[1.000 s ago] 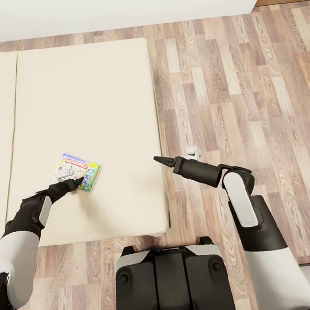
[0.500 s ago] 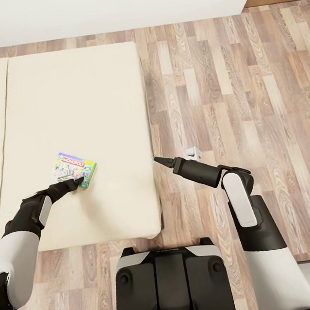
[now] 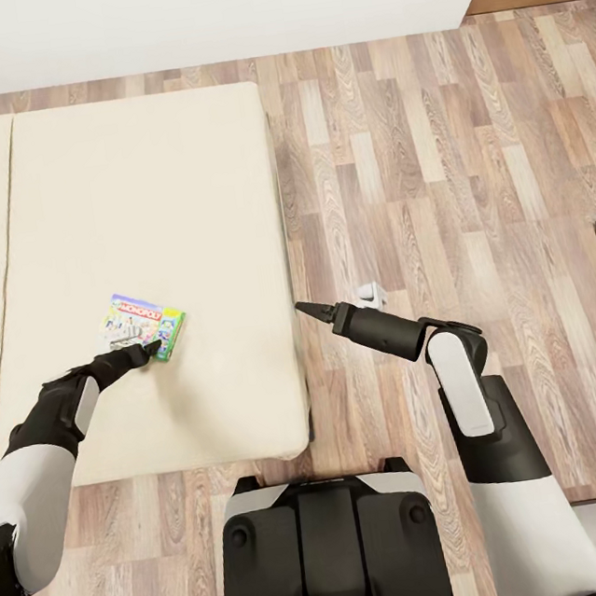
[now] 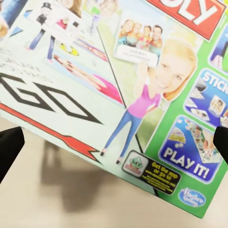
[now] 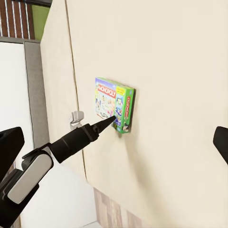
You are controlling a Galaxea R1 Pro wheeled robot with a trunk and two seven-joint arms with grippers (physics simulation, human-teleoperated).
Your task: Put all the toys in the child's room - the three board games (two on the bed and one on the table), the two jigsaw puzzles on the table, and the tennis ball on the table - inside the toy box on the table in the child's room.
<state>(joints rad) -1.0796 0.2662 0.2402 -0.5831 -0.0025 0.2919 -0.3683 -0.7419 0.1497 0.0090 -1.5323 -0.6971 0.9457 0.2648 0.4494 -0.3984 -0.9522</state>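
**Left tool at the Monopoly box on the bed**

From the head view I saw the Monopoly box [image 3: 143, 327] lying flat on the beige bed [image 3: 164, 212], near the side closest to me. Its long axis ran at a slant, the red title band toward the far end. My left tool [image 3: 150, 347] sat at the box's near edge; its fingers were spread apart, one dark tip at each side of the left wrist view, with the box lid [image 4: 128, 85] between them, not gripped. The right wrist view showed the box's green side wall [image 5: 127, 111]. My right tool [image 3: 302, 308] hung over the wood floor [image 3: 433, 177] beside the bed, released.
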